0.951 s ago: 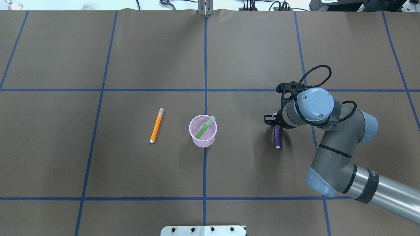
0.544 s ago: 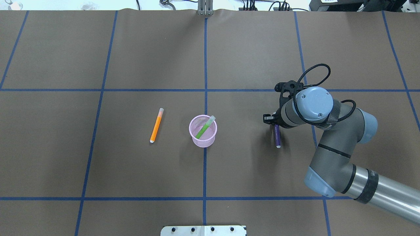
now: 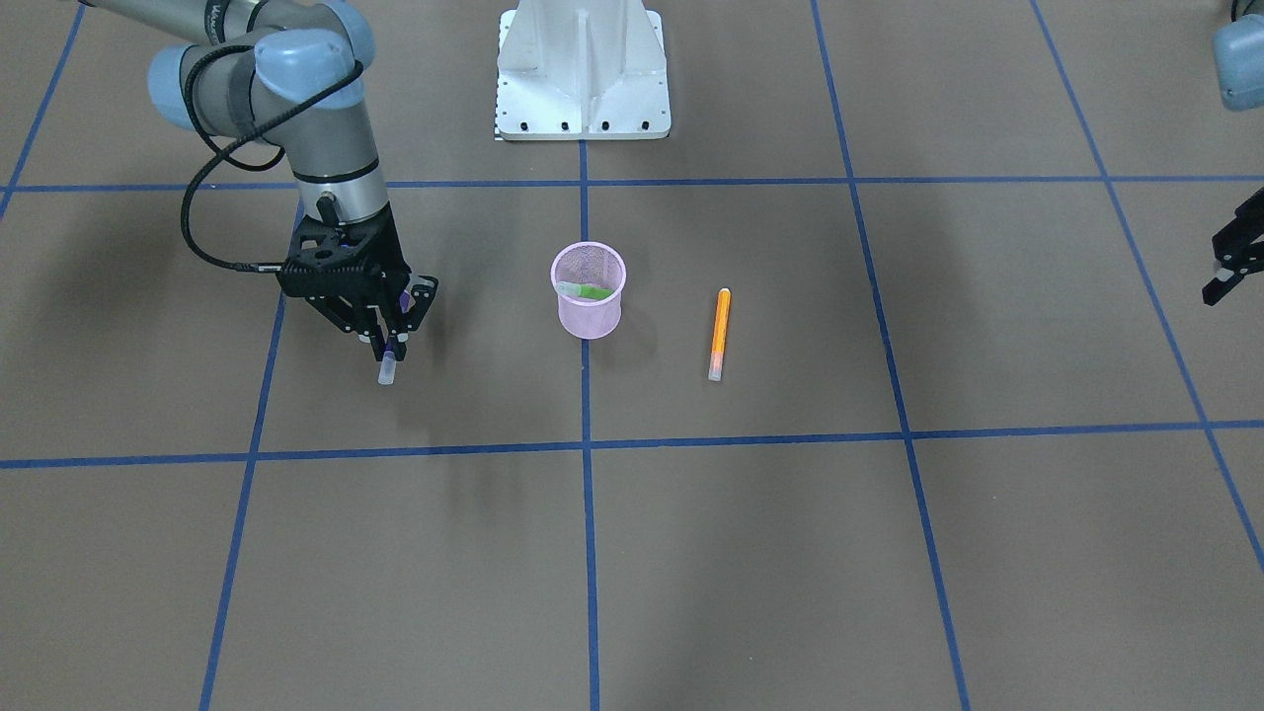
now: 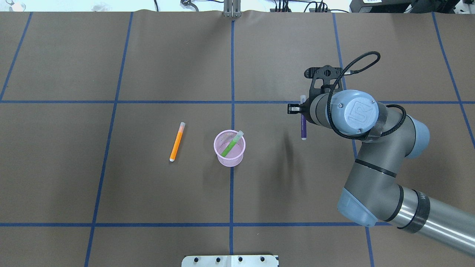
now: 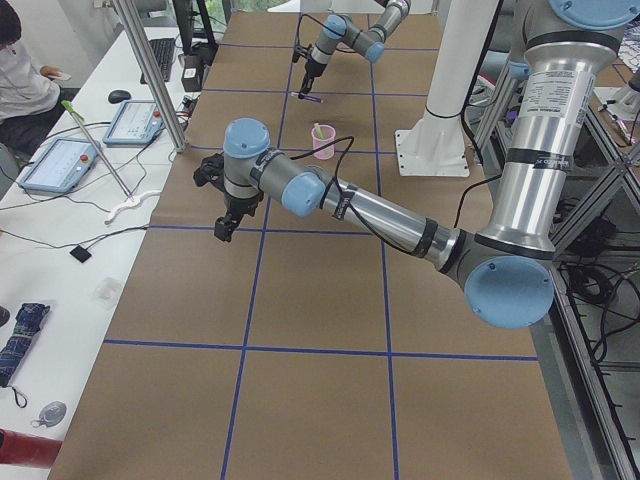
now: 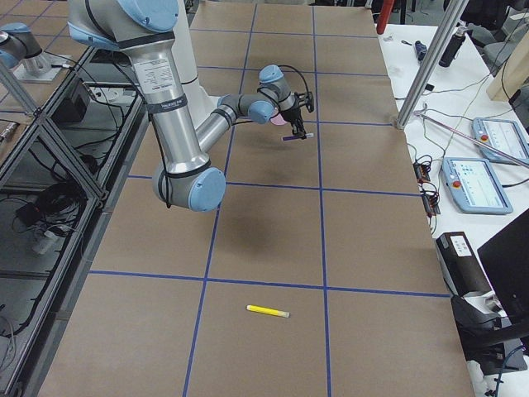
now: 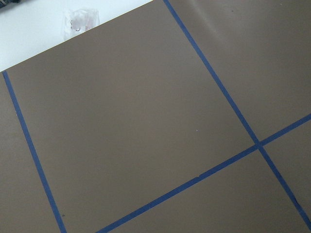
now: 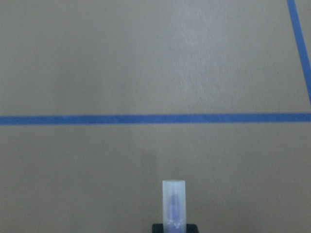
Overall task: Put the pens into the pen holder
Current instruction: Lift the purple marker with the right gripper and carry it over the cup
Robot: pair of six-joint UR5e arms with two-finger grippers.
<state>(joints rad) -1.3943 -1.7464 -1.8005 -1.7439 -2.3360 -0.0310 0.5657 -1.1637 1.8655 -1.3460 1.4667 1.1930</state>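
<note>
Right claw (image 4: 301, 109) clamps the slim purple pen (image 4: 303, 128) above the matte brown tabletop (image 4: 167, 66), to the right of the round pink wire-mesh pen holder (image 4: 230, 161). The pen's long axis runs away from the robot, translucent cap farthest out. Left claw (image 3: 1234, 259): cannot tell whether apart.

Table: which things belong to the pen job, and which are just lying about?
Job: purple pen, held in the right gripper; green pen, in the pink mesh cup; orange pen and yellow pen, lying on the table.
Lying about: white pedestal base; control tablets beside the table.
</note>
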